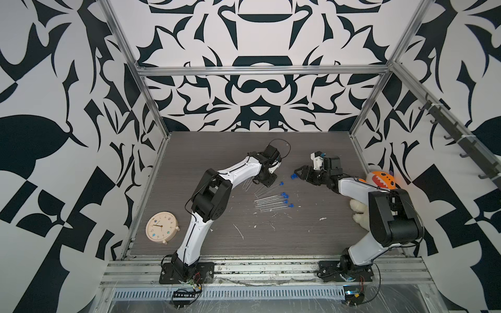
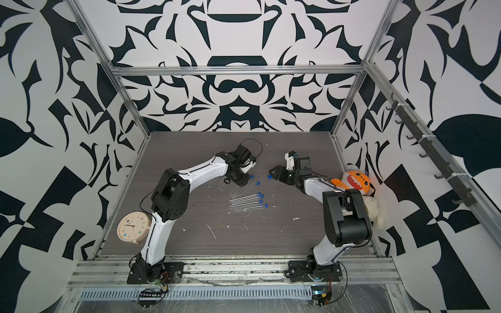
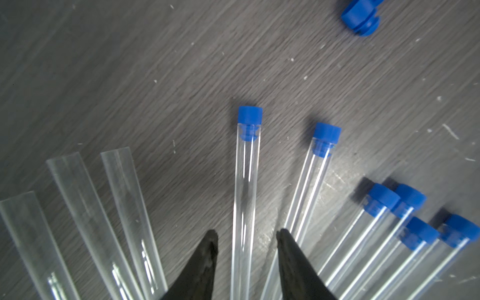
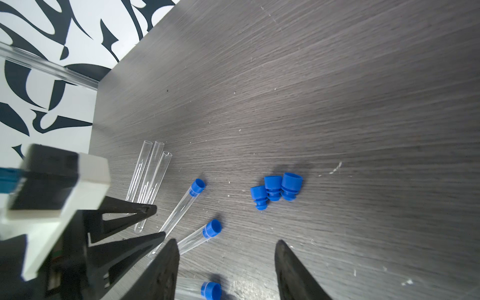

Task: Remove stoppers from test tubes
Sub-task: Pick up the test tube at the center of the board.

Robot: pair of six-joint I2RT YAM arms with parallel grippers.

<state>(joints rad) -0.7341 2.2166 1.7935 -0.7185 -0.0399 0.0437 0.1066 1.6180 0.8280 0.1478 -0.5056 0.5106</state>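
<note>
Clear test tubes (image 3: 244, 181) partly cropped; left end effector (image 3: 248, 233) spread astride one, right end effector (image 4: 226, 242) spread.

Grey table (image 1: 230, 151) — test tubes (image 3: 244, 194), 3 loose stoppers (image 4: 275, 191), clock (image 1: 161, 227), plush (image 1: 381, 180).

Top views overhead, wrist views close, sharing tubes (image 3: 244, 194)

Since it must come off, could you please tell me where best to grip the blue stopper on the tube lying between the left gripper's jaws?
On the stopper, I'd grip the wide head, the only part outside the tube; its ribbed plug sits inside the glass. Come in from the table beyond the capped end, along the tube's line, jaws closing across the head's sides.
</note>
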